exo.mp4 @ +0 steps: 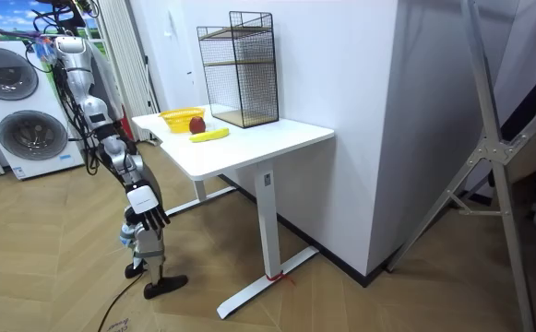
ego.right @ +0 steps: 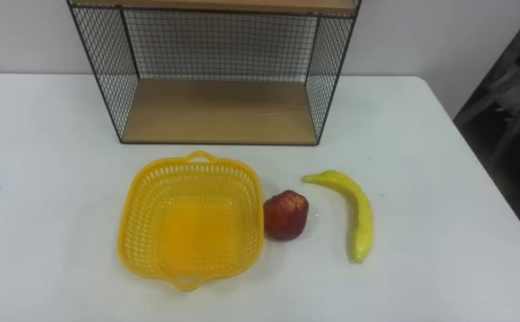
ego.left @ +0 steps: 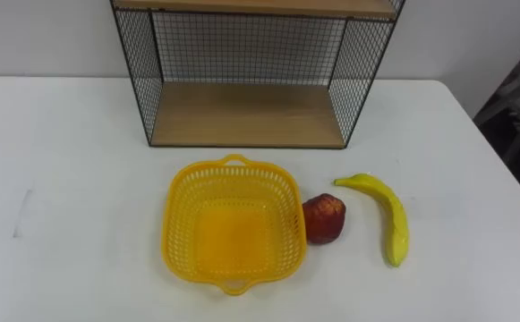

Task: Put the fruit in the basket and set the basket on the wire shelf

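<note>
Basket: the yellow basket sat on the white table, near the front edge. It had nothing in it. One small handle faced the shelf and the other faced the robot.
Apple: the red apple lay on the table, right up against the basket's right side. It was not in the basket.
Banana: the yellow banana lay on the table to the right of the apple, a little way off. Its thin end was at the back, pointing toward the apple.
Wire shelf: the black wire shelf stood at the back of the table, just behind the basket. Its bottom wooden board was bare.
Robot: in the room view it stood on the floor at the table's left end, with two washing machines behind it.
Right hand: the right hand hung low beside the robot, well below the table top. It was too small to tell if it was loose or closed.
</note>
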